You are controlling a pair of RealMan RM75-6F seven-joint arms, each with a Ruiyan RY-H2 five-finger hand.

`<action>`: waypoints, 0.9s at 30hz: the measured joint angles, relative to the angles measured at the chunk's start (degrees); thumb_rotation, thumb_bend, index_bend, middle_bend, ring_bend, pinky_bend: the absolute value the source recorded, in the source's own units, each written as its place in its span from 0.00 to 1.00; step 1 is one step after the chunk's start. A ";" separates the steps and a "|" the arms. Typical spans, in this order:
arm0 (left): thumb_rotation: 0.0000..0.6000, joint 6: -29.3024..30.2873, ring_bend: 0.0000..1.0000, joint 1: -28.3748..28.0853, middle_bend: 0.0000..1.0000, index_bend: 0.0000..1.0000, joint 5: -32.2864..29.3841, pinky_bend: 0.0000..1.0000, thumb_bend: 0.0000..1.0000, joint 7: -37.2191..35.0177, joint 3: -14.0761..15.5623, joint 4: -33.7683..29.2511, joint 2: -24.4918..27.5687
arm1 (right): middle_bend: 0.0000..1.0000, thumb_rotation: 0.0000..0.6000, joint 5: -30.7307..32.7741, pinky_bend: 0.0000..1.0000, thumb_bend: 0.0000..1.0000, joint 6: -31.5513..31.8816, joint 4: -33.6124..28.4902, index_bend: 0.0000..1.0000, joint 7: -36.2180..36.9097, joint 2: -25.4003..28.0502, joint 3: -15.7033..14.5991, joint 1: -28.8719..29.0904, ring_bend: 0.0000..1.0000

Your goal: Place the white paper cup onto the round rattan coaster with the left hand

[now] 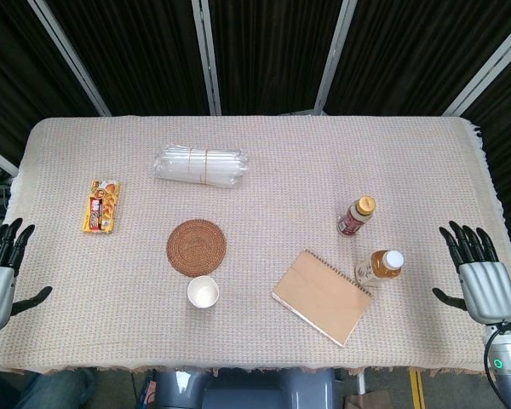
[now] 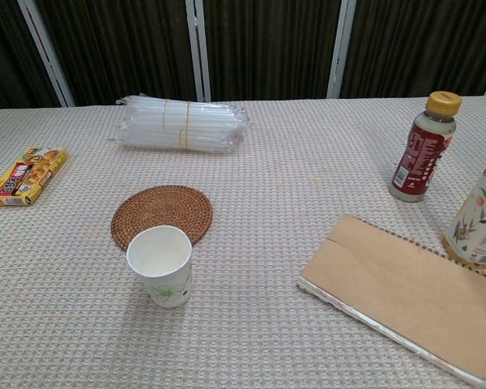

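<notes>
The white paper cup stands upright on the cloth, just in front of the round rattan coaster and not on it. My left hand hovers at the table's left edge, fingers spread, holding nothing, far left of the cup. At the right edge my right hand is likewise spread and empty. Neither hand shows in the chest view.
A bundle of clear plastic straws lies behind the coaster. A yellow snack box sits left. A brown notebook and two bottles stand on the right.
</notes>
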 measured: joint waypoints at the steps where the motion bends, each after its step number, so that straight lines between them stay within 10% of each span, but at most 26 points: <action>1: 1.00 -0.15 0.00 -0.05 0.00 0.00 -0.01 0.00 0.00 0.02 0.08 0.04 -0.02 | 0.00 1.00 0.08 0.00 0.00 0.12 0.00 0.00 -0.43 -0.14 0.13 -0.15 0.00; 14: 1.00 -4.60 0.00 -2.75 0.00 0.02 3.21 0.01 0.00 -1.84 1.39 0.96 -0.55 | 0.00 1.00 0.01 0.00 0.00 -0.45 -1.01 0.00 -0.25 0.04 0.75 -0.48 0.00; 27: 1.00 -27.15 0.00 -20.70 0.00 0.12 13.88 0.10 0.00 -1.06 1.63 4.91 -7.90 | 0.00 1.00 4.03 0.00 0.00 -4.36 -1.73 0.00 -3.71 -0.27 2.21 0.42 0.00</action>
